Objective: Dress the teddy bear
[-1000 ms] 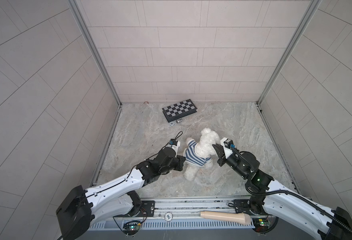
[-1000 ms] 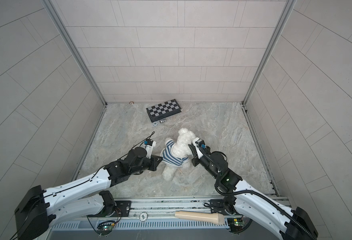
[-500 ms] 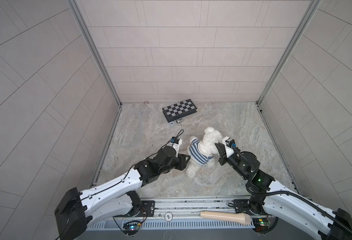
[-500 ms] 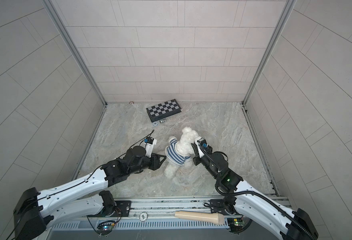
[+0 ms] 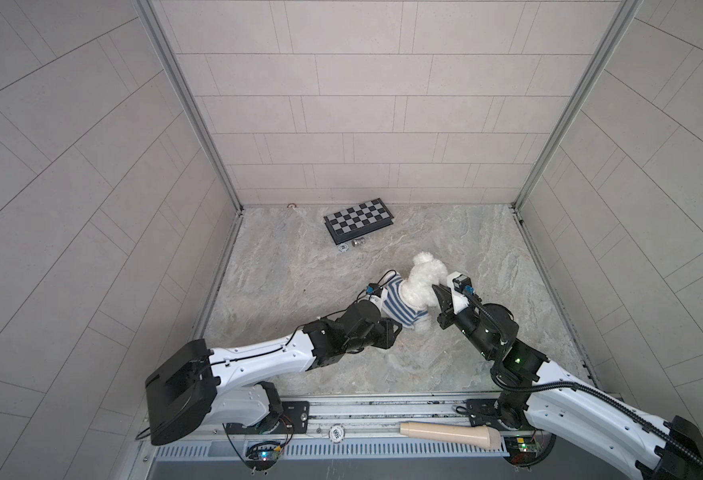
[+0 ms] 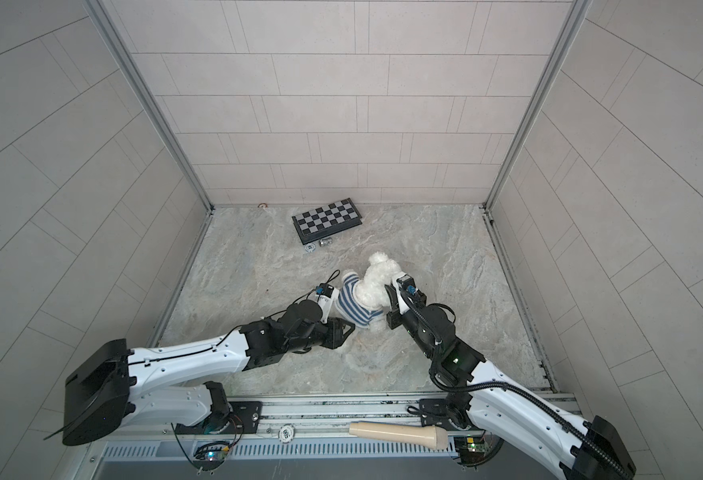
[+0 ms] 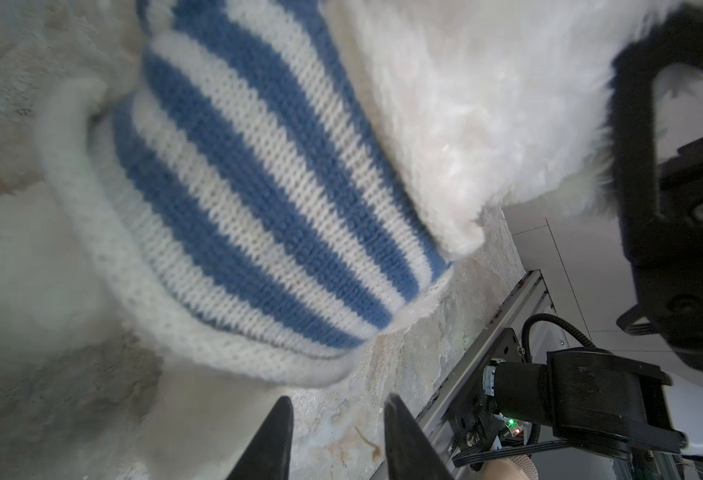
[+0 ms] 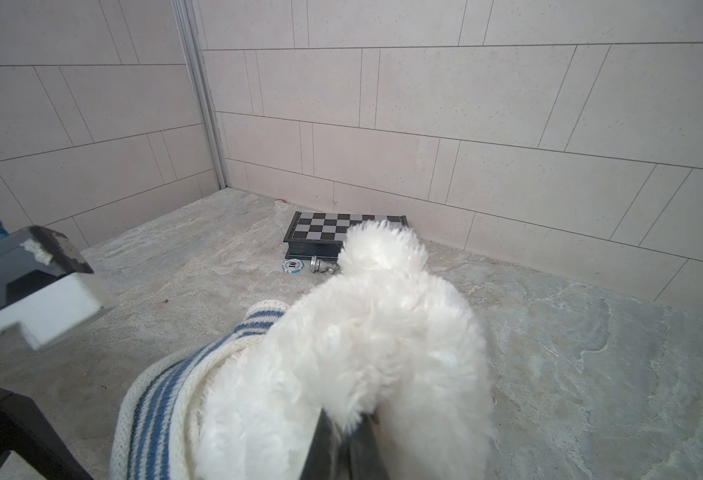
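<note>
We've got the fluffy white plush teddy bear (image 5: 422, 276) on the marbled grey stone-look floor (image 5: 283, 282), arm side of the folded black-and-silver chessboard box (image 5: 360, 218), clear of it, head toward the board. A knitted blue-and-white striped shirt (image 5: 399, 307) is on its torso. We see the right gripper (image 8: 345, 428) pinched tight on bear fur. The left gripper (image 7: 338, 398) is part-way apart and empty, just off the shirt's white hem. A blue-and-white poker chip (image 8: 292, 265) and a silver chess piece (image 8: 320, 264) lie just beside the board, between it and the bear. Beige tile panels (image 5: 362, 124) wall the cell behind the board and on both flanks, with aluminium posts (image 5: 190, 104) in the corners. The metal rail (image 5: 383, 409) runs along the floor edge farthest from the board, with a cream cylindrical handle (image 5: 449, 434) lying on it.
</note>
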